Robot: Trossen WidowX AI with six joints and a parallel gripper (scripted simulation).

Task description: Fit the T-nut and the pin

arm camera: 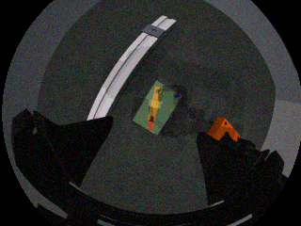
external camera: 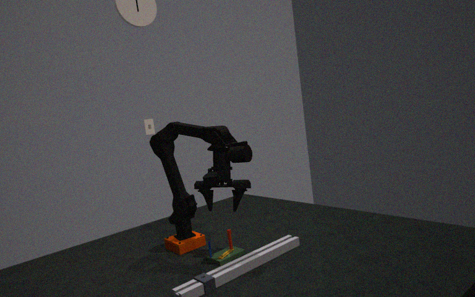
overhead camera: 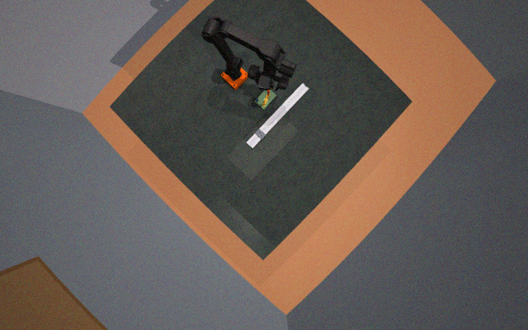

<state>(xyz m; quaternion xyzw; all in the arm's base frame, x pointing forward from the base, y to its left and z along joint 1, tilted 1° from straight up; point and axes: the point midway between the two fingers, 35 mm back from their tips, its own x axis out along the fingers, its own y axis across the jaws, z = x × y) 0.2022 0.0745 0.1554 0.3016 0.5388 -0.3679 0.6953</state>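
Note:
My gripper [external camera: 222, 210] [arm camera: 155, 127] is open and empty, pointing down high above the table. The green tray [overhead camera: 263, 106] [external camera: 216, 261] [arm camera: 166, 123] lies below it. The brass T-nut [external camera: 226, 253] [arm camera: 154, 104] lies on the tray, and its orange handle [external camera: 229, 239] [arm camera: 150, 125] stands upright. The blue pin [external camera: 209, 249] [arm camera: 178, 95] stands at the tray's side nearer the robot base. The aluminum rail [overhead camera: 284, 109] [external camera: 255, 261] [arm camera: 119, 78] lies beside the tray. The dark bracket [overhead camera: 260, 134] [external camera: 205, 281] [arm camera: 153, 30] sits across the rail near one end, its hole on top.
The robot's orange base [overhead camera: 234, 78] [external camera: 185, 244] [arm camera: 222, 128] stands close to the tray, on the side away from the rail. The dark mat [overhead camera: 320, 163] has an orange-brown border [overhead camera: 434, 93]. Walls stand behind the table.

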